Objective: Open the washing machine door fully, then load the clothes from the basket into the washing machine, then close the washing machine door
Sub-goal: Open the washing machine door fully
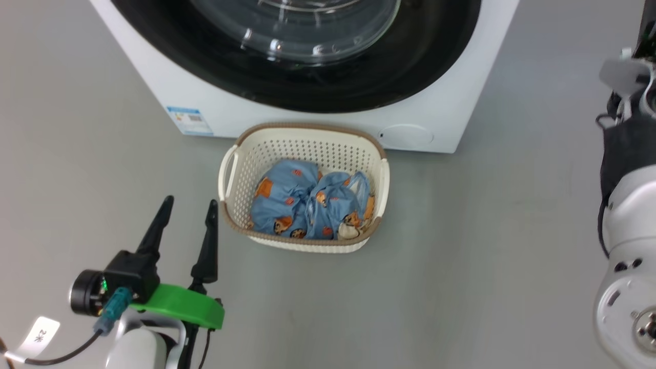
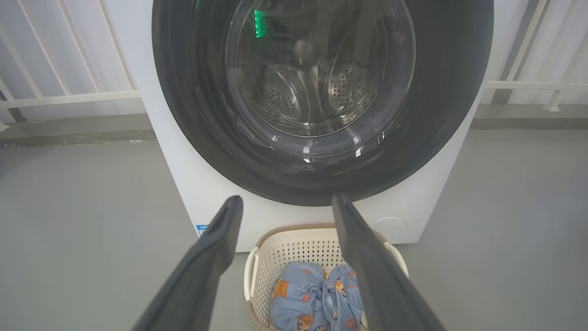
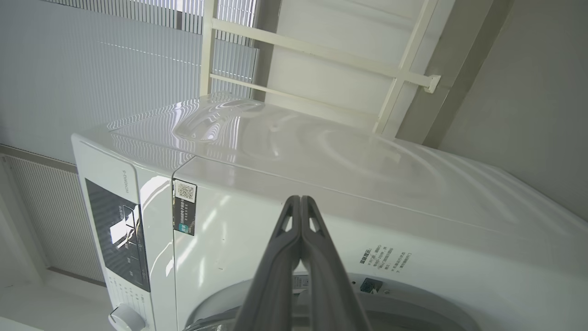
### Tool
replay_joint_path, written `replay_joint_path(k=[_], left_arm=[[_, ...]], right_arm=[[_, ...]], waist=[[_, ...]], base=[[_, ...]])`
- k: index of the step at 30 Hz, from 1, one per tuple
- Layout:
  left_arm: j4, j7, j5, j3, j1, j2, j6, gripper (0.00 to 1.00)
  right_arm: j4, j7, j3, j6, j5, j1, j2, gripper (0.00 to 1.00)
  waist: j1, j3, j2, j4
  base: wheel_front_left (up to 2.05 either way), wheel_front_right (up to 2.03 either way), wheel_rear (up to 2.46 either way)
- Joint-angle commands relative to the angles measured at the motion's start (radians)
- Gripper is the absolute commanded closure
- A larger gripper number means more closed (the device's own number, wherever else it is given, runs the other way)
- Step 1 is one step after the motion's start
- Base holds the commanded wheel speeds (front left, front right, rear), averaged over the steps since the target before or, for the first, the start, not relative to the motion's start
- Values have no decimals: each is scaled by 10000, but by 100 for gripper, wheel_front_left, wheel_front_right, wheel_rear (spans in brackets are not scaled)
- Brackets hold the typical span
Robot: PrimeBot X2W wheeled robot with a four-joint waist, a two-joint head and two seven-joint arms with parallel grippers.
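Grey floor (image 1: 461, 256), white railing (image 2: 69, 96) behind. Big white front-loading washing machine (image 2: 183, 184): round black-rimmed glass door (image 2: 317, 92) seen shut. Cream perforated plastic basket (image 1: 307, 134) set just beyond left jaws, blue bear-print clothes (image 1: 302, 202) inside, handy for loading. These jaws spread wide, empty; right jaws pressed together, nothing held, aimed above door, probably for opening.

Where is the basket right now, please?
In the head view, the basket sits on the floor centrally, just before the washing machine, right of the left gripper.
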Motion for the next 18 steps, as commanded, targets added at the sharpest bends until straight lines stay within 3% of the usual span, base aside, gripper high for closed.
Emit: replay_joint_path(k=[1,18], left_arm=[[-192,-65,-2,221,-381,140,-17,0],[-264,-65,-672,-613,-881,106,328,0]], right_arm=[[-2,291,55,17,217,-727,12,100],[1730,2519,360,17,-505,-2955,-738,100]], waist=[[0,561,0,467],[0,1516,0,1122]], base=[[0,0,0],[0,0,0]])
